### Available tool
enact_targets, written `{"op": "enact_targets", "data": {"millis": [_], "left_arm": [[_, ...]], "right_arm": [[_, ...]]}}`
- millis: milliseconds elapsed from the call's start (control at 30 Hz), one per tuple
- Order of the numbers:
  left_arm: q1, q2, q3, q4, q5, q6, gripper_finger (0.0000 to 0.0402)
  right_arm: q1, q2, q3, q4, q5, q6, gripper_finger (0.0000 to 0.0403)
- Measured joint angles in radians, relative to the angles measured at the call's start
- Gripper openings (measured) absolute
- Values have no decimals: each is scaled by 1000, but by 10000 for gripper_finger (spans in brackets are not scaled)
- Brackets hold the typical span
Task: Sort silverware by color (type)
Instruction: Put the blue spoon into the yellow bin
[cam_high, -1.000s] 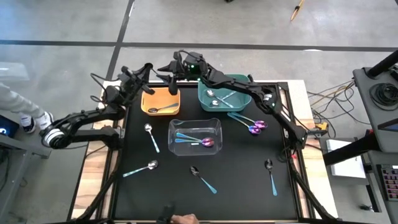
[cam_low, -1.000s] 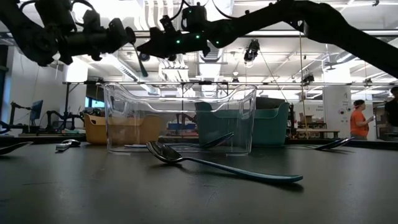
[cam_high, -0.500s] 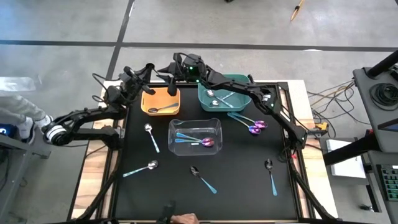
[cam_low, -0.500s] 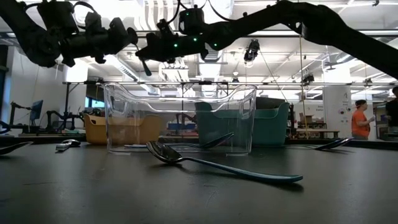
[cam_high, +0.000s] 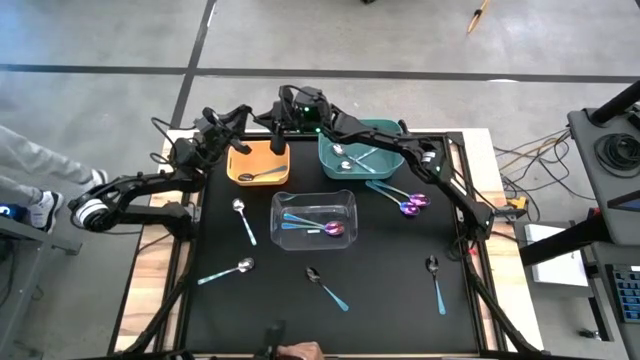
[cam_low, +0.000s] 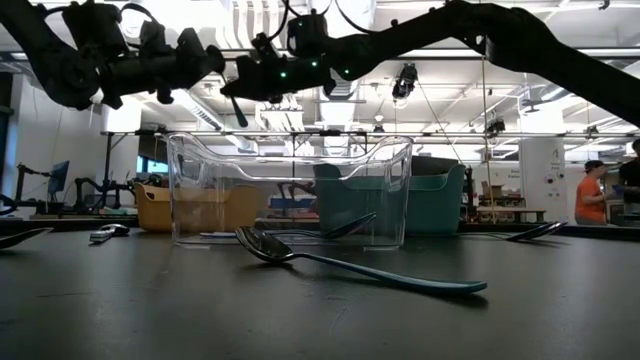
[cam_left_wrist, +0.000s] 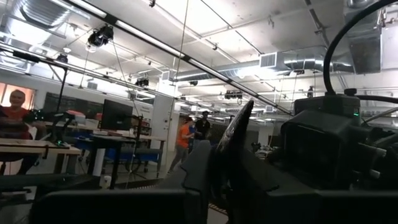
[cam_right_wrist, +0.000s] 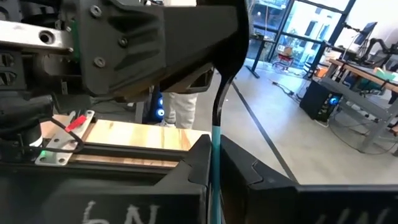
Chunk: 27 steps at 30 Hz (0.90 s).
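High view: my left tool (cam_high: 237, 114) and right tool (cam_high: 270, 118) meet above the orange bin (cam_high: 258, 162). Right wrist view: right tool pinches the black spoon (cam_right_wrist: 219, 81) by its teal handle; left looks barely parted. Release left fully before lowering.

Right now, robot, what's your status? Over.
Right hand shut on dark spoon's teal handle, raised near the orange bin. Left hand right at the spoon's bowl. Nothing in the way.

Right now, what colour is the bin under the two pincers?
Orange bin; the high view shows it best, a spoon inside.
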Motion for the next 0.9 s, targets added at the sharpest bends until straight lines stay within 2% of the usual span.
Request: {"op": "enact_targets", "data": {"millis": [267, 433, 600, 900], "left_arm": [[0, -23, 0, -7, 9, -18, 118], [1, -59, 0, -7, 10, -5, 154], [1, -107, 0, -25, 10, 19, 171], [1, -201, 0, -34, 6, 20, 173]], "right_arm": [[-6, -3, 15, -94, 2, -15, 8], [-6, -4, 17, -129, -1, -21, 8], [-7, -4, 17, -168, -4, -23, 8], [5, 14, 14, -198, -63, -3, 8]]}}
